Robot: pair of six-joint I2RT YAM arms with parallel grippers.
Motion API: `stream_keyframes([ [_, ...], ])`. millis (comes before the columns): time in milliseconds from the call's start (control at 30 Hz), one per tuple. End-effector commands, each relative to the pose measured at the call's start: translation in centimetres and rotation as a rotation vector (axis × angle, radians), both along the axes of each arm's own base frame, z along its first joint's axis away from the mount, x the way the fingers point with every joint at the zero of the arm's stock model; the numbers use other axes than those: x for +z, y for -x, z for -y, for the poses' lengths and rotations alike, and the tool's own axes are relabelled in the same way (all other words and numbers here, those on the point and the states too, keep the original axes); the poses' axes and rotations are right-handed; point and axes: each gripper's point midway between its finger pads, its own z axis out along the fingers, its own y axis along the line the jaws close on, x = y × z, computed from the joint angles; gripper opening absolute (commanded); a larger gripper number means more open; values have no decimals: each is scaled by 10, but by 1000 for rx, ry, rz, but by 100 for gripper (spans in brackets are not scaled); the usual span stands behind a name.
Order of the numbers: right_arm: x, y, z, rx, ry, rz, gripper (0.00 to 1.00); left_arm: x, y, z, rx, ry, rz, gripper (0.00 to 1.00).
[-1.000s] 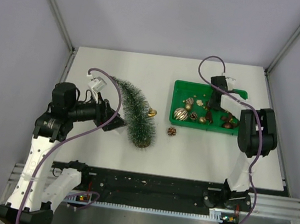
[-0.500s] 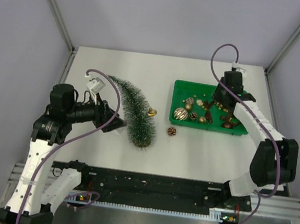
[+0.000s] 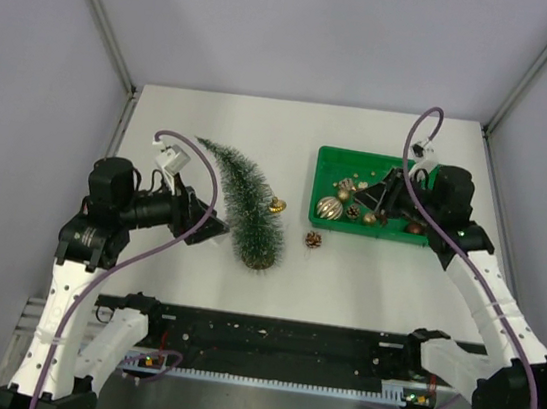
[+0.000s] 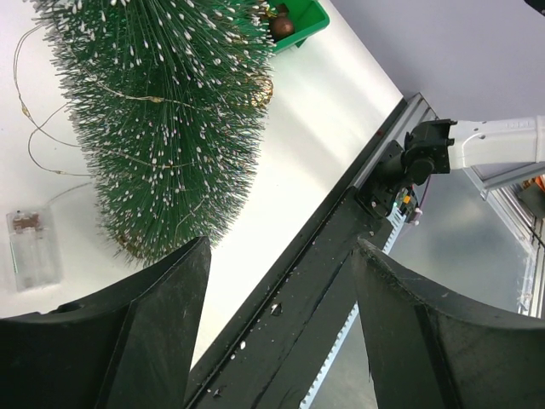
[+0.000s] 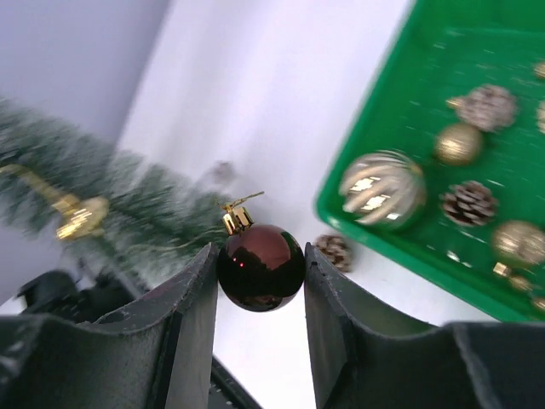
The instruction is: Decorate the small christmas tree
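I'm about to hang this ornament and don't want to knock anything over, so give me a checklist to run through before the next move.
1. Grip: dark red glossy ball with gold cap clamped in the right gripper: ok.
2. Hanger: the gold wire loop sticks up clear of the fingers: ok.
3. Target: slim dark green bottle-brush tree lying on its side: not ok.
4. Support: left gripper steadying the tree: not ok. It is open beside the tree, holding nothing.
5. Free branch for the ball: cannot tell, the right wrist view is blurred.
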Motion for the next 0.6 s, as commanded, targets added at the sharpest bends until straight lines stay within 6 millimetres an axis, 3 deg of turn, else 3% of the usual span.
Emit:
stream_keyframes([
  [0, 67, 42, -37, 301, -170, 217, 32, 3, 2, 1, -8, 6, 29, 72],
  [167, 48, 38, -36, 285, -150, 161, 31, 3, 3, 1, -9, 10, 28, 72],
  [400, 84, 59, -59, 434, -193, 293, 29, 0, 4, 0, -7, -5, 42, 72],
  [567, 85, 77, -87, 516, -94, 281, 28, -5, 2, -2, 7, -16, 30, 72],
])
